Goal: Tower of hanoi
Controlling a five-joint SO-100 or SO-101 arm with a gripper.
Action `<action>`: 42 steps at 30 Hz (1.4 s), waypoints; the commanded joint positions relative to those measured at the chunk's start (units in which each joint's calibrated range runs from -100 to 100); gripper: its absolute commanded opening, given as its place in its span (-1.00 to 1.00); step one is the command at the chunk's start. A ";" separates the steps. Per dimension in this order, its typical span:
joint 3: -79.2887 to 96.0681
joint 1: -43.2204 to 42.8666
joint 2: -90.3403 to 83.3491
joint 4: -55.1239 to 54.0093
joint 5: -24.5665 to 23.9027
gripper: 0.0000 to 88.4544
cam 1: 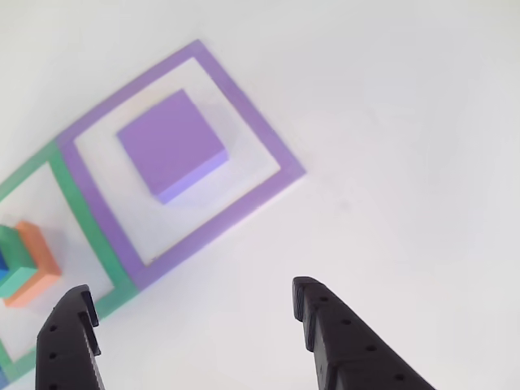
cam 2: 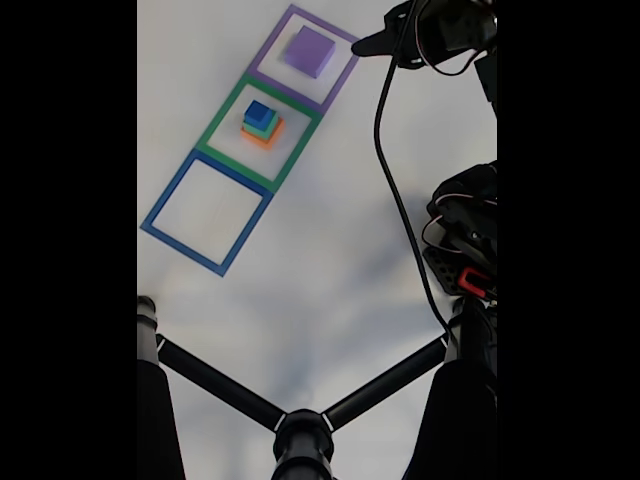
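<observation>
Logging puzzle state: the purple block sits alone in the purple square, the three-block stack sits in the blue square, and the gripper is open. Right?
Not quite. In the fixed view the stack sits in the green square; the blue square holds nothing. The purple block is alone in the purple square, and the gripper is open.

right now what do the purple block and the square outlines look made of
Purple block: probably foam or matte plastic, flat even colour with no glare. Purple outline, green outline and blue outline: look like flat tape or printed strips, lying flush on the white surface.
</observation>
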 commanded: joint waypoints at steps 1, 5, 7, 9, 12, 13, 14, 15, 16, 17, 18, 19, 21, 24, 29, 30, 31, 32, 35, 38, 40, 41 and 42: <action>16.07 1.72 -2.37 -23.41 0.00 -0.34; 28.43 3.55 0.68 -42.92 0.00 -0.33; 31.33 3.85 3.56 -49.64 0.00 -0.29; 33.24 3.70 7.09 -56.11 0.00 -0.26; 34.79 2.94 13.02 -65.26 0.00 -0.19; 34.88 2.55 15.50 -68.25 0.00 -0.16; 34.97 2.17 17.59 -71.01 0.00 -0.14; 35.06 1.79 19.99 -73.92 0.00 -0.11; 35.33 1.41 22.23 -77.16 0.00 -0.10; 35.42 0.95 24.40 -79.99 0.00 -0.08; 35.42 0.50 26.80 -82.74 0.00 -0.07; 35.42 0.04 28.72 -85.09 0.00 -0.07; 35.33 -0.72 32.49 -89.54 0.00 -0.06; 35.24 -1.56 37.06 -94.56 0.00 -0.05; 33.88 -2.25 44.27 -100.55 0.00 -0.04; 33.06 -2.25 45.79 -101.28 0.00 -0.03; 32.24 -2.25 46.99 -101.44 0.00 -0.03; 31.15 -2.17 48.12 -101.44 0.00 -0.03; 28.15 -2.48 51.64 -102.33 0.00 -0.03; 25.25 -3.01 55.41 -103.87 0.00 -0.03; 23.43 -3.32 57.49 -104.92 0.00 -0.03; 22.70 -3.54 58.29 -105.16 0.00 -0.03; 22.07 -3.70 58.85 -105.16 0.00 -0.03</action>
